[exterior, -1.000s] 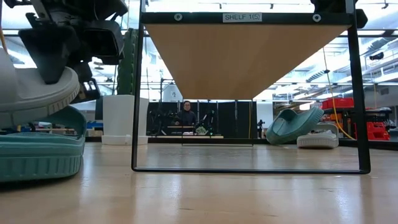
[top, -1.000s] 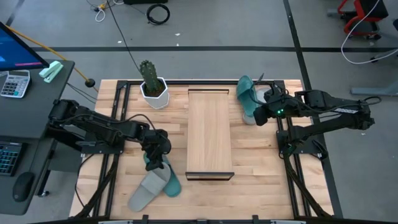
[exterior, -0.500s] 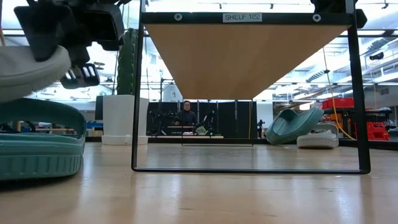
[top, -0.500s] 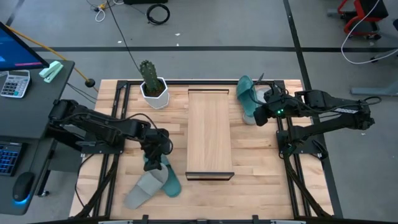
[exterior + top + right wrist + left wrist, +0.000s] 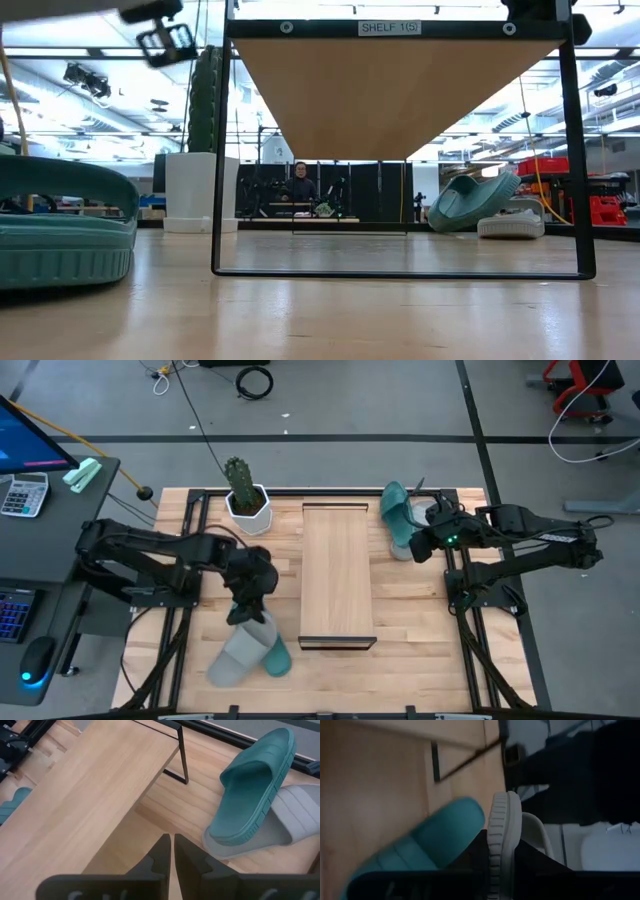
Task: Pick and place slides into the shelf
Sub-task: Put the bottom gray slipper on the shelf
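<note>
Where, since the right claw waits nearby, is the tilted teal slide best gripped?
Probably the raised sole rim: the teal slide leans on a grey slide, lifting that edge off the table. Bring the right claw down from above, opened first.

Grey floor (image 5: 400, 400) with black cables — dark desk (image 5: 60, 510) at one side
</note>
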`<action>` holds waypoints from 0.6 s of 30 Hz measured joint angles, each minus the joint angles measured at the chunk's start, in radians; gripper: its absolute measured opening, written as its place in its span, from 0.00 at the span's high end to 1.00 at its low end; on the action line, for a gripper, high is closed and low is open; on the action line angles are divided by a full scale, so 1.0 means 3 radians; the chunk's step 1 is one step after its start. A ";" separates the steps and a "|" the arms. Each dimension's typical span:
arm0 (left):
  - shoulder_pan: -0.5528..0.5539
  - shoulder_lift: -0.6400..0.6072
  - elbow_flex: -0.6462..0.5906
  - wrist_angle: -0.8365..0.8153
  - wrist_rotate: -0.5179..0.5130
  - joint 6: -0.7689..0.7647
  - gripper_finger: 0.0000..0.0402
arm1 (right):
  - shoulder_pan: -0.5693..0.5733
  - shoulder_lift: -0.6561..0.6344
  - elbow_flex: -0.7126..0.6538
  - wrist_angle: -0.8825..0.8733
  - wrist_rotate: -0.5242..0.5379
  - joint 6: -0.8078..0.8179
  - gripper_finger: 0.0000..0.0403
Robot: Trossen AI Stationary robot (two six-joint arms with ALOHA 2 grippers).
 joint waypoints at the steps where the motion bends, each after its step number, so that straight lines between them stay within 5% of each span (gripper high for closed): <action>1: 0.0038 0.0000 0.0075 -0.0044 -0.0011 0.0010 0.89 | 0.0000 -0.0009 0.0000 0.0001 -0.0001 0.0000 0.93; 10: 0.0218 0.0000 0.0800 -0.0758 -0.0434 0.0063 0.88 | 0.0001 -0.0135 0.0000 -0.0054 0.0000 0.0000 0.93; 18: 0.0154 -0.0208 0.1127 -0.0761 -0.1169 -0.0597 0.89 | 0.0001 -0.0258 0.0000 -0.0210 0.0019 -0.0030 0.93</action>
